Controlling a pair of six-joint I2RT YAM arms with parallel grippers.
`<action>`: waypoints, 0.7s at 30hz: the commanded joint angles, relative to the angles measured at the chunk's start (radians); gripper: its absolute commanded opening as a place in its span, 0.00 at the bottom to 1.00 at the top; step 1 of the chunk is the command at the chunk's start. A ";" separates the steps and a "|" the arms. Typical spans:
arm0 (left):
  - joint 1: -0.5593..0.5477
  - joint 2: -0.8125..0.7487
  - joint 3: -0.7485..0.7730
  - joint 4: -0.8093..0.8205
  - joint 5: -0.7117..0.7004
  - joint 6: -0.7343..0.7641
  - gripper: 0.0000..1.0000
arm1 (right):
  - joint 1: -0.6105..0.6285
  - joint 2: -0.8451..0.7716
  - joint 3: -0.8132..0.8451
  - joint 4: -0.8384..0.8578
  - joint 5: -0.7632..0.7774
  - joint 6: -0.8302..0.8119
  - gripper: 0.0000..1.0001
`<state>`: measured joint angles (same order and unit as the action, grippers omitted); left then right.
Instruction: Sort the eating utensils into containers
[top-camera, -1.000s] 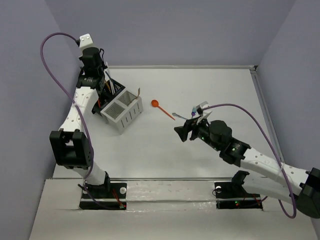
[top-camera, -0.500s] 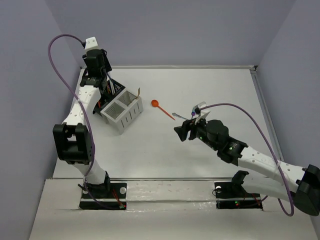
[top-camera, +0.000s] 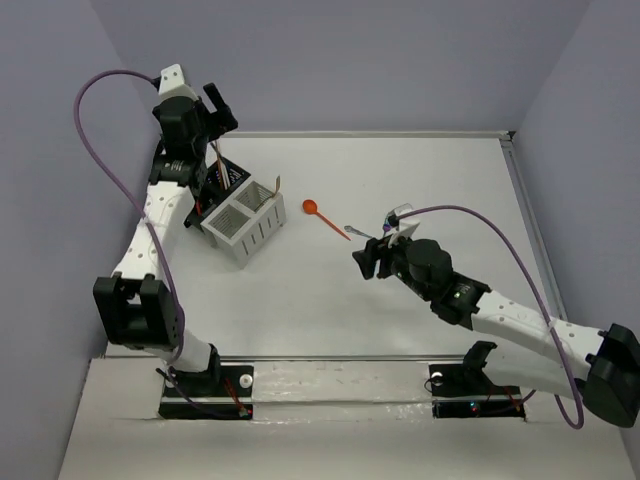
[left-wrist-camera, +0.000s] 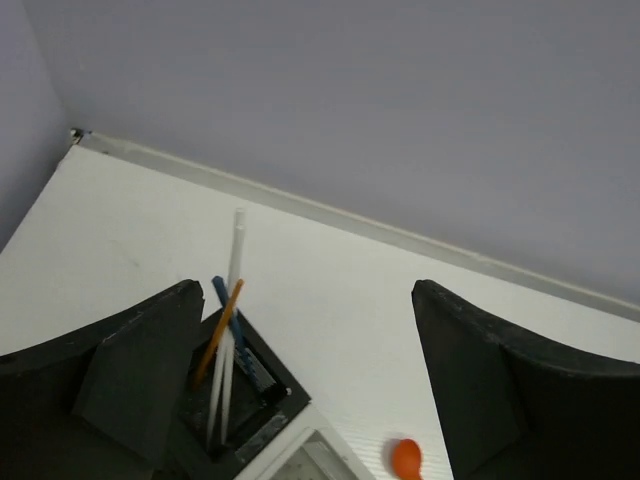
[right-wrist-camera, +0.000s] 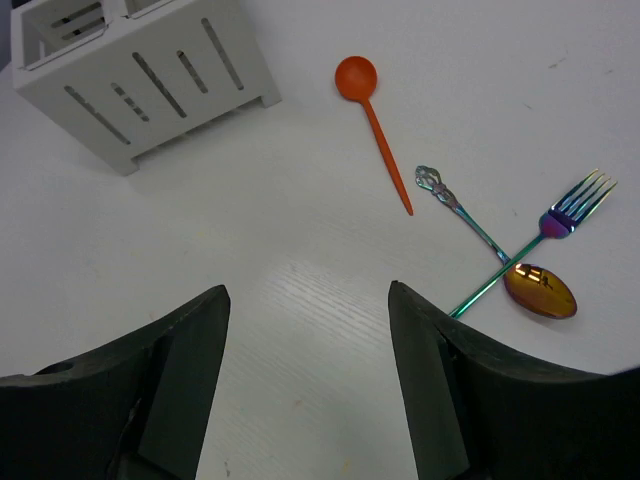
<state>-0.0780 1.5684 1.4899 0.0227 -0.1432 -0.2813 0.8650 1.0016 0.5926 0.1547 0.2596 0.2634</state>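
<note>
My left gripper (left-wrist-camera: 305, 300) hangs wide open above the black caddy (left-wrist-camera: 252, 378). My right gripper (right-wrist-camera: 305, 300), jaws wide, should straddle the orange spoon (right-wrist-camera: 381, 140) handle squarely.

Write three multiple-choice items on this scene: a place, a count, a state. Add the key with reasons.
1. Where is the orange spoon?
A. on the table, apart from the white caddy
B. inside the white caddy
C. hanging off the table's edge

2. How many utensils lie loose in the right wrist view?
A. one
B. five
C. three

3. The left gripper is:
A. shut on a stick
B. open and empty
C. shut and empty

Key:
1 A, it lies flat on the bare table.
2 C, the orange spoon, a fork and a gold-bowled spoon.
3 B, its fingers stand wide apart.
</note>
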 joint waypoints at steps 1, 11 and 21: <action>-0.052 -0.212 -0.094 0.111 0.131 -0.125 0.98 | 0.005 0.012 0.035 -0.012 0.075 -0.018 0.66; -0.154 -0.685 -0.468 0.066 0.238 -0.108 0.99 | -0.035 0.150 0.091 -0.072 -0.048 -0.038 0.59; -0.154 -0.985 -0.720 0.057 0.307 -0.068 0.99 | -0.044 0.350 0.246 -0.141 -0.112 -0.043 0.50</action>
<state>-0.2337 0.6407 0.8356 0.0414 0.1169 -0.3710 0.8303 1.2877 0.7261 0.0334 0.1822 0.2314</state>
